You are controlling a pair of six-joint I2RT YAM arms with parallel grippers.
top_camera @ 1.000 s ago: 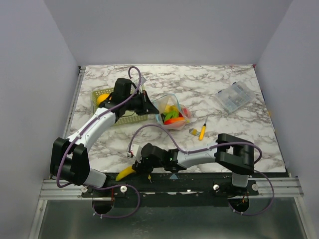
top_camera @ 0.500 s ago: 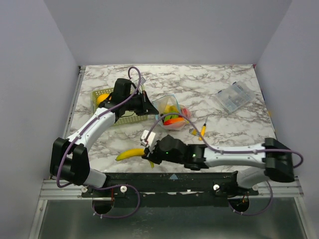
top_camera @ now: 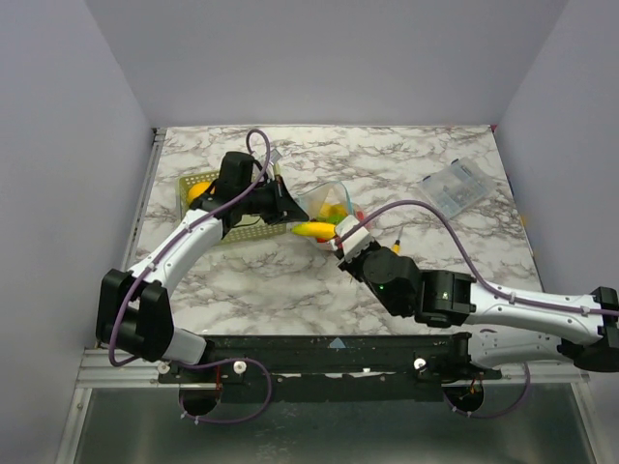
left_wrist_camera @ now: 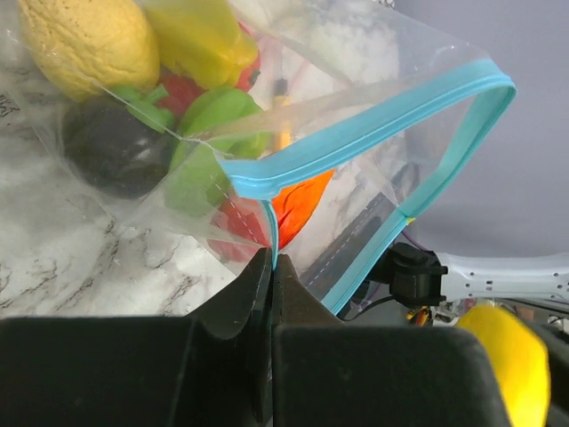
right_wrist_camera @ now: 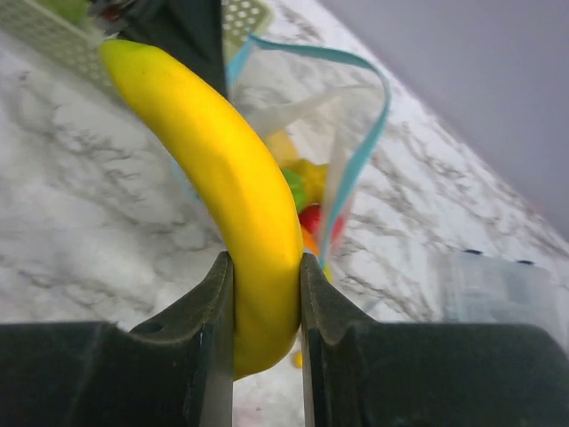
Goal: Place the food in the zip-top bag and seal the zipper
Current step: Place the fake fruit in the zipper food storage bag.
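The right end effector (right_wrist_camera: pixel 265 267) is clamped on the lower part of a banana (right_wrist_camera: pixel 227 178), one finger on each side. The banana tip points left, past the open mouth of the zip-top bag (right_wrist_camera: pixel 307 133). In the top view the banana (top_camera: pixel 314 230) lies level, just at the near-left edge of the bag (top_camera: pixel 338 203). Behind the right end effector (top_camera: pixel 337 239), the wrist angles back to the near right. The forearm stretches high over the table (top_camera: pixel 426 155) to the elbow at the right edge.

The left end effector (left_wrist_camera: pixel 271 267) is pressed together on the light-blue zipper (left_wrist_camera: pixel 373 124), pinching the near lip so that the mouth gapes. Food (left_wrist_camera: pixel 80 44) in yellow, green, red and orange lies inside the bag. Behind the left end effector (top_camera: pixel 286 206), the wrist bends over a green basket (top_camera: pixel 193 179). The long link slopes down to the near-left base.
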